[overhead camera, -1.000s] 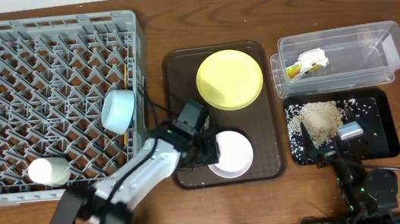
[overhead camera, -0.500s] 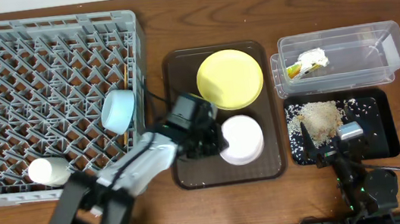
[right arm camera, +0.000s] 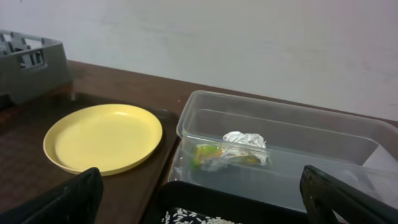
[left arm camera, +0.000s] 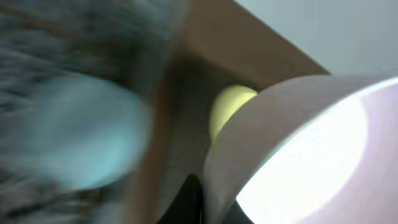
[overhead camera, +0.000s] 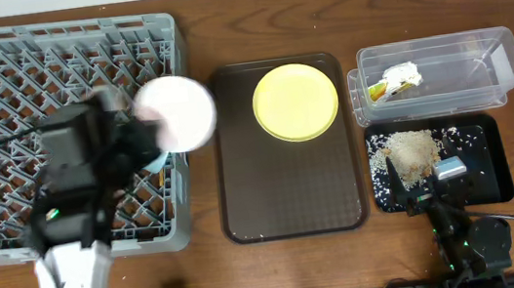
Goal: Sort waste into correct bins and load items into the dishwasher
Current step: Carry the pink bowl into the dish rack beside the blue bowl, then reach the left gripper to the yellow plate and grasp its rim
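Note:
My left gripper (overhead camera: 146,138) is shut on the rim of a white bowl (overhead camera: 176,113) and holds it above the right edge of the grey dish rack (overhead camera: 33,83). The left wrist view is blurred; the white bowl (left arm camera: 311,149) fills its right side, clamped at my gripper (left arm camera: 198,200). A light blue cup (left arm camera: 87,137) sits in the rack below it. A yellow plate (overhead camera: 295,102) lies on the brown tray (overhead camera: 283,195). My right gripper (right arm camera: 199,202) is open and empty over the black tray (overhead camera: 480,161) of rice (overhead camera: 413,151).
A clear bin (overhead camera: 463,64) at the back right holds a crumpled foil wrapper (overhead camera: 397,81), which also shows in the right wrist view (right arm camera: 239,149). The yellow plate (right arm camera: 102,137) lies left of it. My left arm covers the front part of the rack.
My left gripper has lifted the white bowl off the brown tray and carried it left and back, to above the rack's right edge. The right arm has not moved.

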You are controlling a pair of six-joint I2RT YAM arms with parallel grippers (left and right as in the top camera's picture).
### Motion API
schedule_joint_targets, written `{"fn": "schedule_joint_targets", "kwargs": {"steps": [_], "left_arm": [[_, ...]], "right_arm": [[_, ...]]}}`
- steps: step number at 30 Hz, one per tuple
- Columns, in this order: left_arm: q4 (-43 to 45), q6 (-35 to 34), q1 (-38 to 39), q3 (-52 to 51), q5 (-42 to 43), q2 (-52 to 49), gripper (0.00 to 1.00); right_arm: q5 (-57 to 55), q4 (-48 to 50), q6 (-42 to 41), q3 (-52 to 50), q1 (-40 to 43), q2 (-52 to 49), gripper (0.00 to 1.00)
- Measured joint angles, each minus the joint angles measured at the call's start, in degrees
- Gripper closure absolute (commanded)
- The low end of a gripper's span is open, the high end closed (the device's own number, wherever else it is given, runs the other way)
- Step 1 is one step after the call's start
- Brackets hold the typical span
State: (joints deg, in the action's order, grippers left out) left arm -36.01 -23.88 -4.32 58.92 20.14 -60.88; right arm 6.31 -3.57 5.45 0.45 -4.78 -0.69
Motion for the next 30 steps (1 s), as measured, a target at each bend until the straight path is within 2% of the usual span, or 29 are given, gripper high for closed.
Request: {"fn": "schedule_joint_targets", "kwargs": {"steps": [7,8,12,23,30], "left_arm": [[-2.9,3.7,-1.9,1.9,-32.9,-0.3,0.92],[-2.9,3.9,-1.9,1.9,-34.2,-0.5,0.93],[-3.1,7.6,-1.8,1.9,-48.5,-4.8,0.92],[5.3,21.2,4.9,1.9,-68.0,-24.3,0.92],[12.6,28.5,9.6,1.9,-82.1,-31.8,0.92]], "right_arm": [[0.0,0.0,0.0,0.0,0.0,0.0,0.01],[0.0,0.0,0.0,0.0,0.0,0.0,0.01],[0.0,0.0,0.0,0.0,0.0,0.0,0.01],[0.0,0.0,0.0,0.0,0.0,0.0,0.01],[0.0,0.0,0.0,0.0,0.0,0.0,0.01]]}}
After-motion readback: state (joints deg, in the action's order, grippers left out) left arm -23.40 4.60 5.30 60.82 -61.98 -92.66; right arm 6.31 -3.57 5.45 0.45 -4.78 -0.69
